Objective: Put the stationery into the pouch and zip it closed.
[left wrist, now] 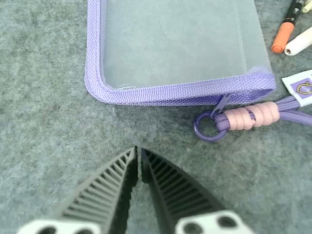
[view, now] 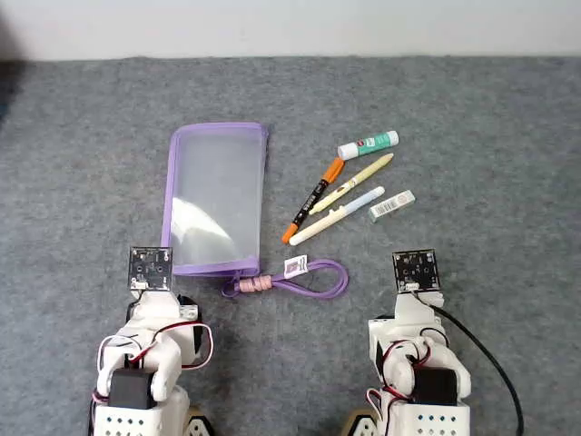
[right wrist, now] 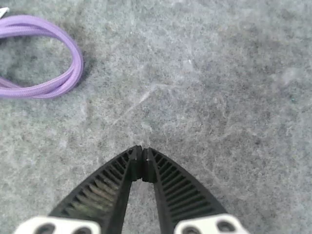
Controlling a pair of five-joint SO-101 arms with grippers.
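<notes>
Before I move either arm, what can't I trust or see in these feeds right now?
- Pouch zip, open or shut: too small in the high view; the left wrist view's edge cuts off all but the near end.
- Small white-and-green item: too small in the high view to name.
- Orange marker: cut off by the left wrist view's edge.
- Purple strap: cut off by the right wrist view's edge.

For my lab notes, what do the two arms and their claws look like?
The left arm and right arm are white with black motor blocks and thin red and white wires. A black cable trails from the right arm. The left claw and right claw are black and tapered, with ribbed faces and white bases.
</notes>
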